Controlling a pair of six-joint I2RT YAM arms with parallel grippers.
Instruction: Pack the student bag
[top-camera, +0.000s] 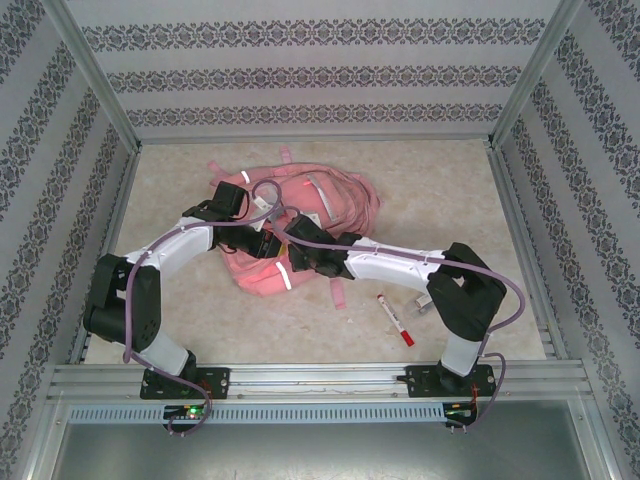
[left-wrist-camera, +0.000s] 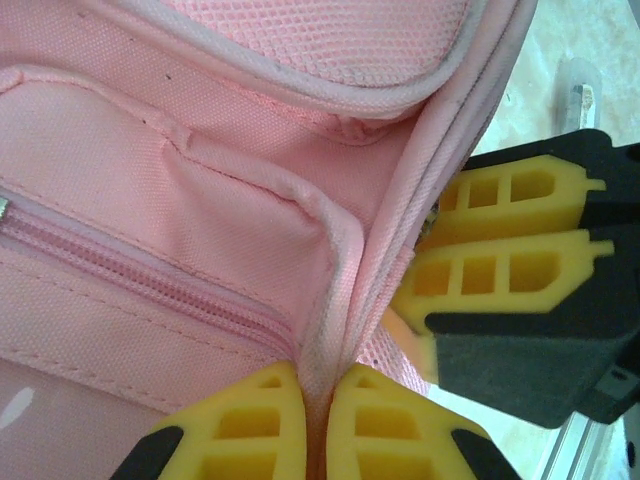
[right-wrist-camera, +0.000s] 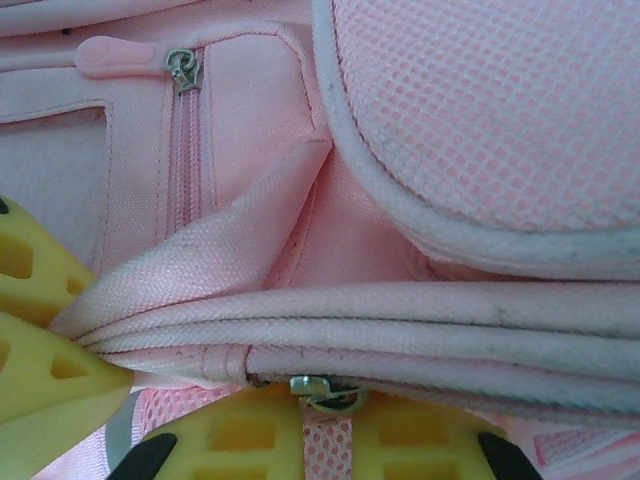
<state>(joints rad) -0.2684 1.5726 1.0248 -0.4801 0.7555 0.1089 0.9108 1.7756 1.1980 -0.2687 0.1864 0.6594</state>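
The student bag (top-camera: 320, 205) lies flat at mid-desk, straight ahead of both my bases. As I judge it, its long axis runs on a slant from near-left to far-right. I can't tell for sure which end is the top (straps poke out at both).

My left claw (left-wrist-camera: 318, 400) is pinched closed on the piped seam beside a front pocket, the fabric ridge squeezed between the yellow pads. My right claw (right-wrist-camera: 328, 430) meets the bag from the other side, just beside the left one. Its fingers are clamped on the rim right at a metal zipper pull (right-wrist-camera: 325, 390).

Both claws are near the bag's middle, so neither arm is nearer. The next move turns on that rim, which runs crosswise between my claws. Parting it means drawing them away from each other.

A red-capped marker (top-camera: 394, 320) waits on the desk (top-camera: 430, 190), near the right arm.
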